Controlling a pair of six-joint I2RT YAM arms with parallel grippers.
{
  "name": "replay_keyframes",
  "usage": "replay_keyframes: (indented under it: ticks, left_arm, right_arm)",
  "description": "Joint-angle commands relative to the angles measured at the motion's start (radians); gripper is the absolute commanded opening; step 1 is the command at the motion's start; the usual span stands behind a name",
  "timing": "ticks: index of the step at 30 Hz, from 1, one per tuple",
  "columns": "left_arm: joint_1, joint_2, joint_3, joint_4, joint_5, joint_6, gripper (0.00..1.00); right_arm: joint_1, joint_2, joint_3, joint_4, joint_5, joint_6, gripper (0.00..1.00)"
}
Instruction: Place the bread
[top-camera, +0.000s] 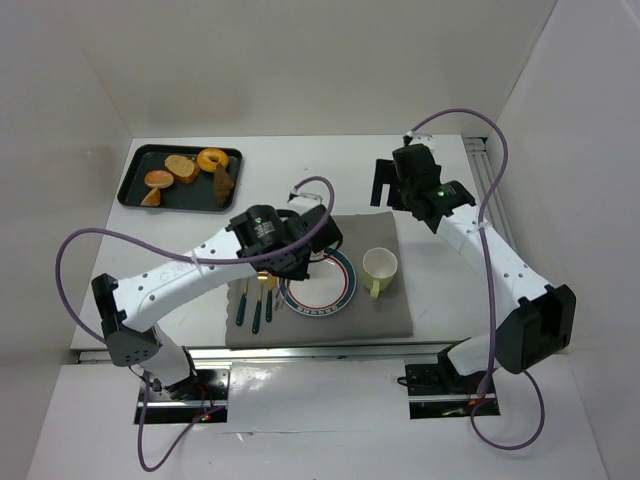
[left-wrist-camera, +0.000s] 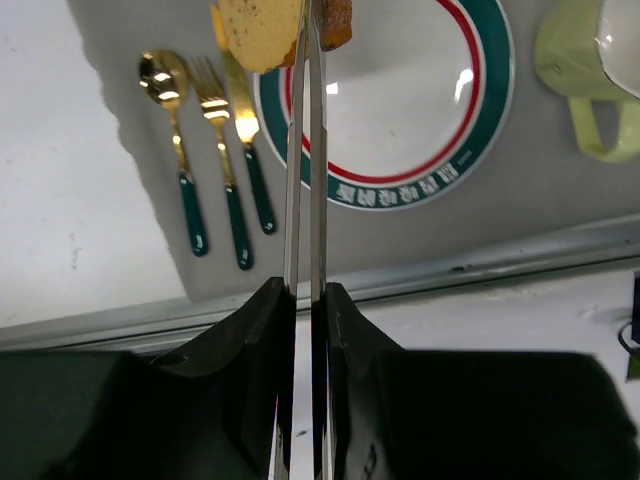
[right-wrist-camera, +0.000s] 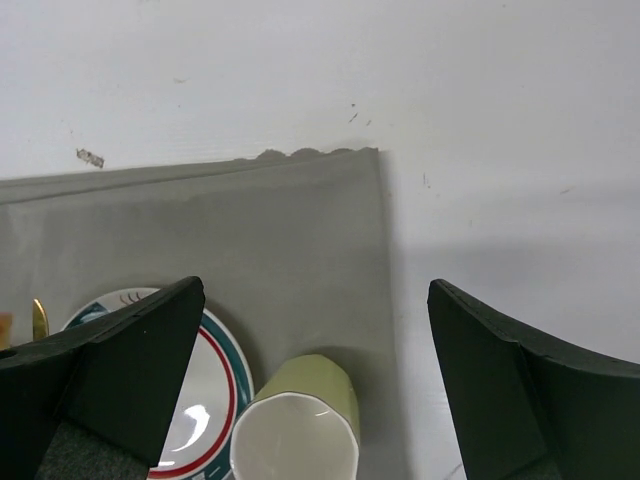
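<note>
bread (left-wrist-camera: 258, 32): one toasted slice, pinched right at the tips of the left pincer (left-wrist-camera: 305, 20), over the plate (left-wrist-camera: 497, 100) rim
left pincer: near closed, clamped on the bread
right pincer (right-wrist-camera: 315, 300): wide open, holding nothing
handling: light, stiff but crumbly I'd guess, so squeeze gently; grab it at the crust edge, across the thin side
looks: flat, tan speckled face, golden-brown crust

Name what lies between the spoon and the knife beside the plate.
The fork lies between the spoon and the knife, the three side by side, handles the same way. The left wrist view shows this best.
</note>
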Motion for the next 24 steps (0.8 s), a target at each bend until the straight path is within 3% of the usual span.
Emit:
replay_keyframes:
  ticks: [1, 11, 15, 17, 19, 24]
  left_arm:
    - [-0.074, 0.024, -0.002, -0.022, 0.022, -0.148, 0.0]
    - [-0.123, 0.134, -0.076, 0.148, 0.158, -0.164, 0.0]
    - [-0.137, 0.194, -0.008, 0.101, 0.167, -0.146, 0.22]
    - [-0.146, 0.185, 0.001, 0.09, 0.177, -0.136, 0.46]
    - [-0.146, 0.17, 0.013, 0.09, 0.177, -0.115, 0.58]
    - [-0.113, 0.16, 0.101, 0.024, 0.152, -0.115, 0.58]
  right_arm:
    - [-0.015, -0.051, -0.005, -0.006, 0.038, -0.02, 1.0]
    - [-0.024, -0.117, -0.068, 0.011, 0.045, -0.029, 1.0]
    - [-0.033, -0.117, -0.079, 0.0, 0.044, -0.029, 1.0]
    - [-0.033, -0.117, -0.079, 0.0, 0.044, -0.029, 1.0]
    - [-0.033, -0.117, -0.088, 0.011, 0.044, -0.038, 1.0]
    - [-0.042, -0.117, -0.097, 0.02, 0.025, -0.038, 1.0]
